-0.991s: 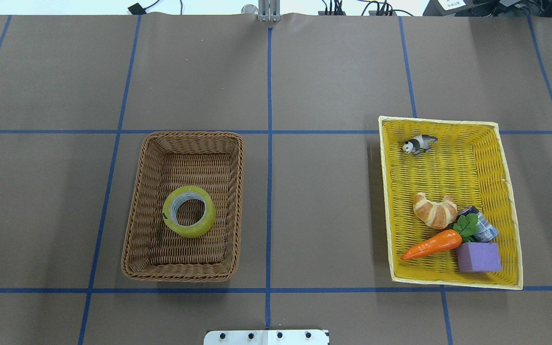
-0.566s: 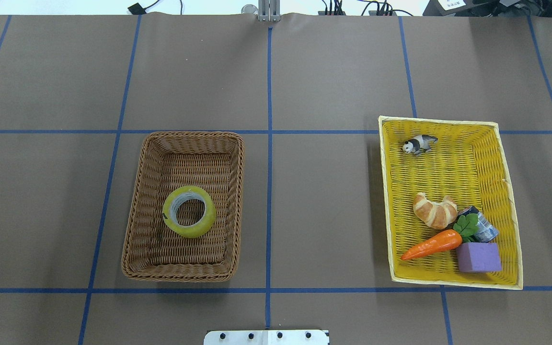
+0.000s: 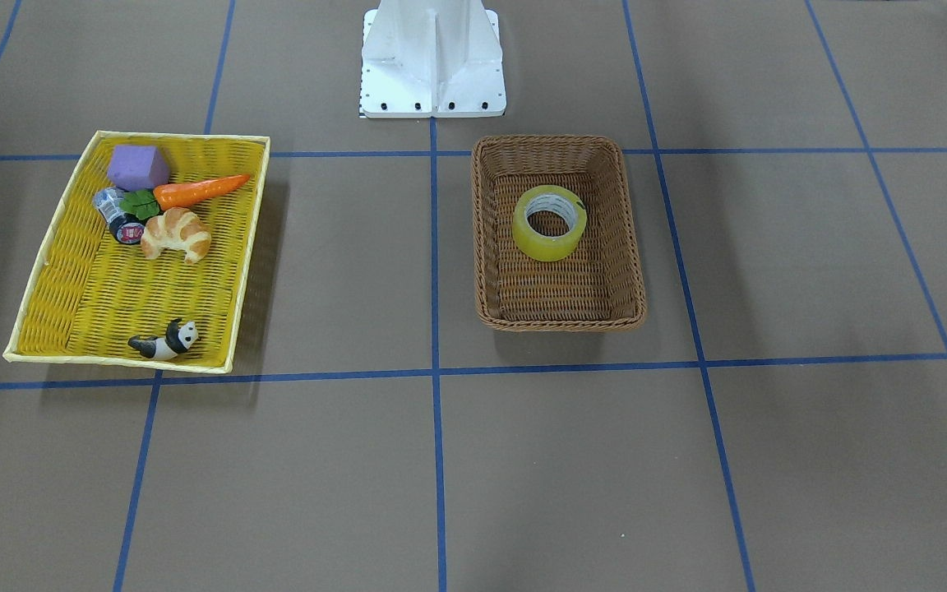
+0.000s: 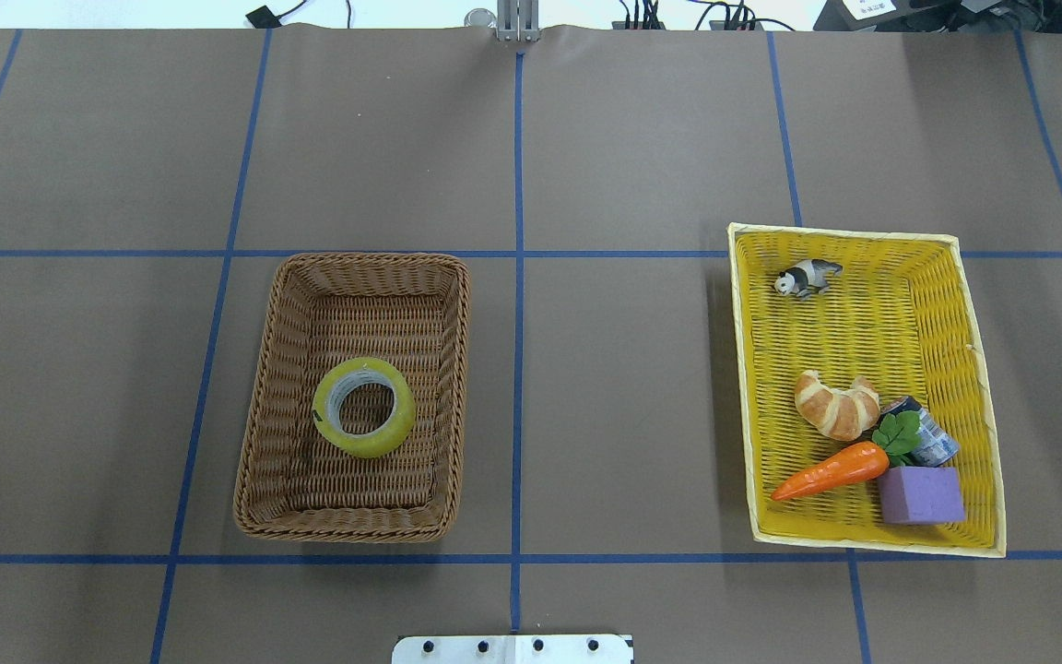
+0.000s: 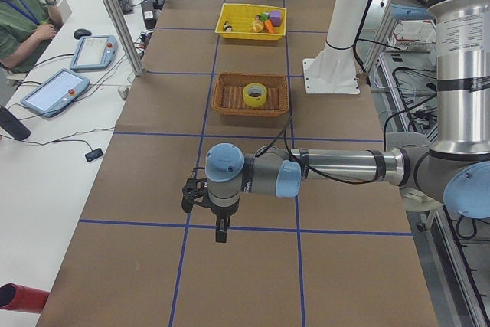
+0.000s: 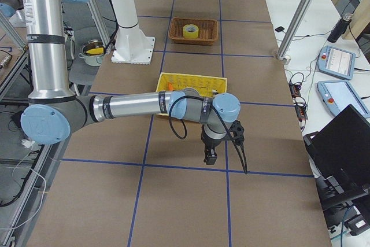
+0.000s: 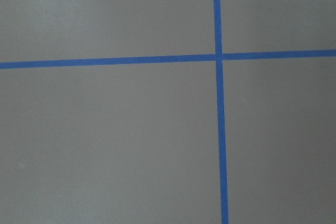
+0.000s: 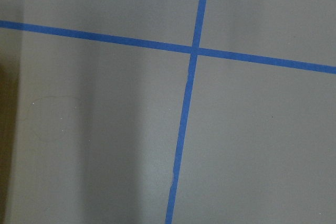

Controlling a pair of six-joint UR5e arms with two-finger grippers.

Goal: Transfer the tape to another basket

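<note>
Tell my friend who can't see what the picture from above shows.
A roll of yellowish tape lies flat in a brown wicker basket on the left. A yellow tray on the right holds a toy panda, croissant, carrot, purple block and can.

The left arm (image 5: 341,166) and right arm (image 6: 130,107) are silver-grey tubes between fat grey joints with light-blue caps (image 5: 224,163). A black cable (image 6: 241,155) trails by each wrist. The left claw (image 5: 221,229) and right claw (image 6: 208,155) are small and black. Dark screws (image 3: 418,106) line the foot of the white pedestal (image 3: 432,41).
</note>
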